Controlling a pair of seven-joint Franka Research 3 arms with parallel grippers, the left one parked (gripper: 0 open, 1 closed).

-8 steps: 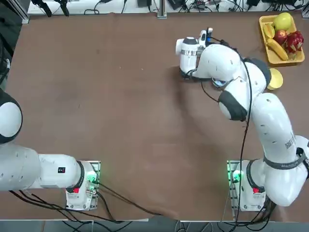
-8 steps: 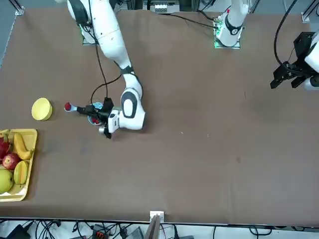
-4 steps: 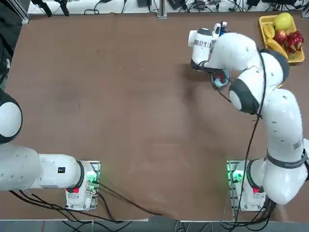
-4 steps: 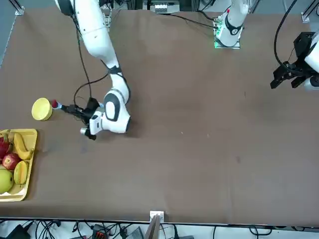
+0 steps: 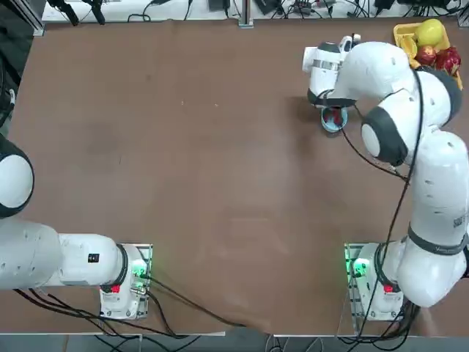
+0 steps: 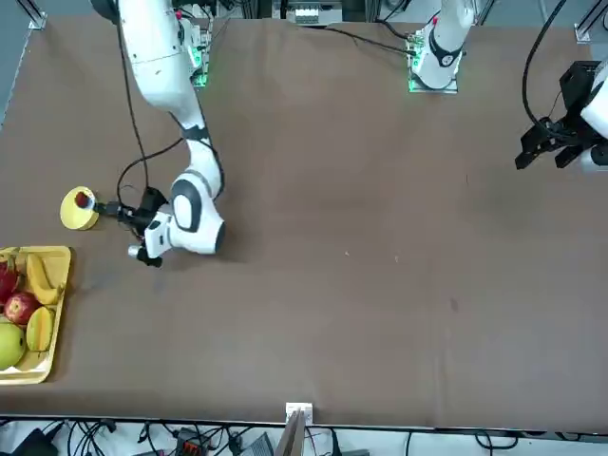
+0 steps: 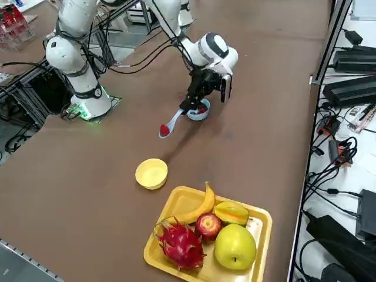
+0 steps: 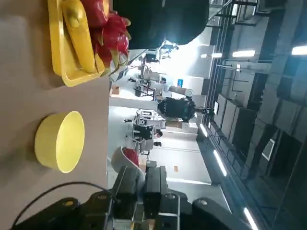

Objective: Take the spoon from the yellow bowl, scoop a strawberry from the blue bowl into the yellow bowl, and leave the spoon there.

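The right gripper is up in the air over the table, fingers clamped tight on the handle of the spoon, and the spoon reaches out from it toward the yellow bowl. In the spoon's scoop sits a strawberry — small, red, riding clear of the tabletop in the side view. From the front camera that red berry shows right over the yellow bowl, while the side view puts the spoon tip short of the bowl and above it, so whether it is truly over the rim I cannot tell. The yellow bowl itself looks empty inside, sitting on the brown table just beside the rectangular yellow fruit tray, which carries a banana, an apple, a green pear-like fruit and a dragon fruit. Behind the gripper stands the blue bowl, well apart from the yellow one, with more red fruit showing inside it — the arm's wrist hangs partly over it in the top view. In the wrist camera the yellow bowl lies ahead of the fingers, with the tray's edge beyond it.
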